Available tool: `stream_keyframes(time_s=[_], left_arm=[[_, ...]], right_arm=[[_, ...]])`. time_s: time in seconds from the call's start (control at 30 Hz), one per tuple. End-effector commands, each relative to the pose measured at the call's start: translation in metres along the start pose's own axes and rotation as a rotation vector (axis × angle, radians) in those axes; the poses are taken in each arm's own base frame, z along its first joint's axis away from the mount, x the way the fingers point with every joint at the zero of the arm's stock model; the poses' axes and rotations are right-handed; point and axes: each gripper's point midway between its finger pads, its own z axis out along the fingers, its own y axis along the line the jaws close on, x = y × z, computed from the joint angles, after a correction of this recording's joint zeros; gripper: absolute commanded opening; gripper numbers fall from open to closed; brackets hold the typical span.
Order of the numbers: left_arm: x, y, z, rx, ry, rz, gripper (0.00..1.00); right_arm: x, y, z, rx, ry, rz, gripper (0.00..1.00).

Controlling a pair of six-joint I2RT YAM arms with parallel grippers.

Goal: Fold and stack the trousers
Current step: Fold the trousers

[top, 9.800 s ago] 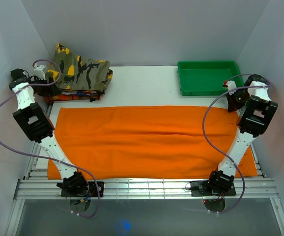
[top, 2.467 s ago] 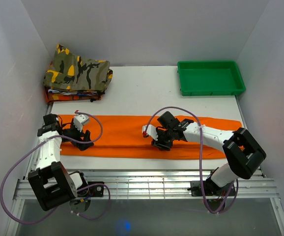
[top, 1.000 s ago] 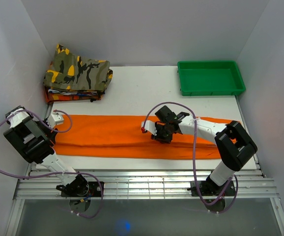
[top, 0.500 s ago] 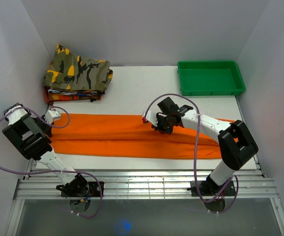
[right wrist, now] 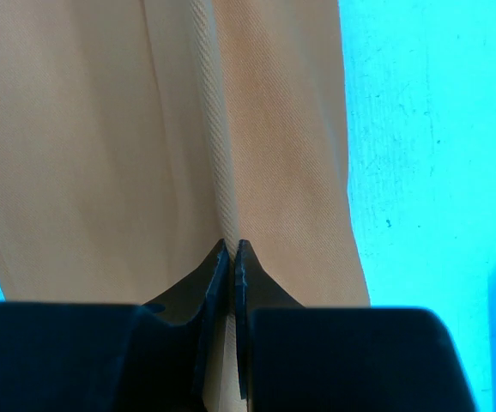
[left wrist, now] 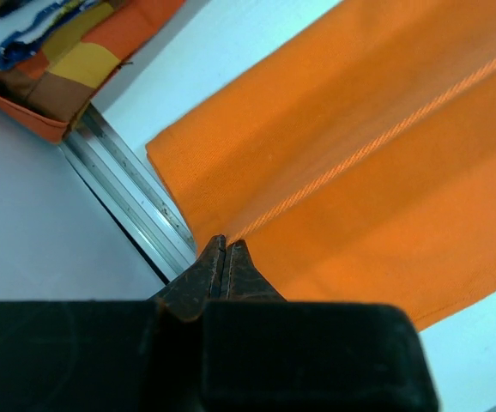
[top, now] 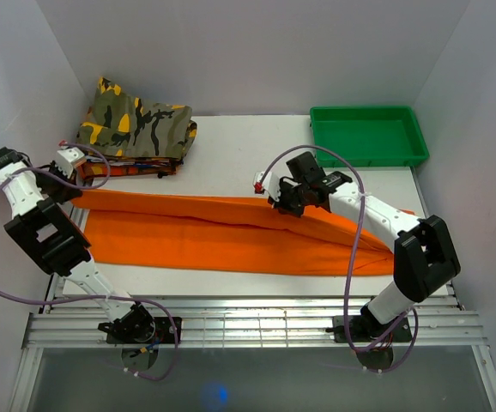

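1. The trousers (top: pixel 231 240) lie in the top view as a long orange band across the near half of the worktop (top: pixel 239 154), reaching from its left edge to its right edge. Half a second ago the band lay flat. Now its far edge is raised and drawn taut between the two grippers, which have both moved toward the far edge. The left gripper (top: pixel 62 174) is at the left edge, just beside the camouflage garment (top: pixel 136 124). The right gripper (top: pixel 287 199) is near mid-worktop, well short of the green tray (top: pixel 366 110).
2. In the left wrist view, the left gripper (left wrist: pixel 224 253) is pinched fully together on the left end of the trousers (left wrist: pixel 359 163), where a stitched seam runs out. The metal rail (left wrist: pixel 128 197) lies just beside it.
3. In the right wrist view, the right gripper (right wrist: pixel 231 253) is likewise clamped tight on a ridge of the trousers (right wrist: pixel 128 129) along a seam.
4. My reading is that a lift of the held edge has begun, either to fold or to reposition. The band is still long, so shortening and stacking remain.
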Motion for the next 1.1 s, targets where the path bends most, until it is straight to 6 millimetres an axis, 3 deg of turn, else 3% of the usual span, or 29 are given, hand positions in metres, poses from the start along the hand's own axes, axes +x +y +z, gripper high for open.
stream_keyframes(time_s=[0.0,0.27,0.57,0.87,1.07], left_arm=[[-0.016,0.058,-0.029,-0.216,-0.032,0.066,0.0],[-0.035,0.079,-0.029,-0.299,-0.067,0.055,0.0],[-0.066,0.114,-0.048,-0.424,-0.145,0.039,0.0],[-0.073,0.113,-0.054,-0.435,-0.154,0.05,0.0],[-0.07,0.096,-0.058,-0.43,-0.137,0.072,0.0]], right_arm=[[0.008,-0.021,-0.029,0.084,0.039,0.026,0.08],[0.01,-0.04,-0.04,0.145,0.033,0.066,0.08],[0.006,-0.053,-0.047,0.2,0.016,0.096,0.08],[0.007,-0.055,-0.057,0.217,0.001,0.093,0.08],[0.013,-0.045,-0.063,0.212,-0.005,0.074,0.08]])
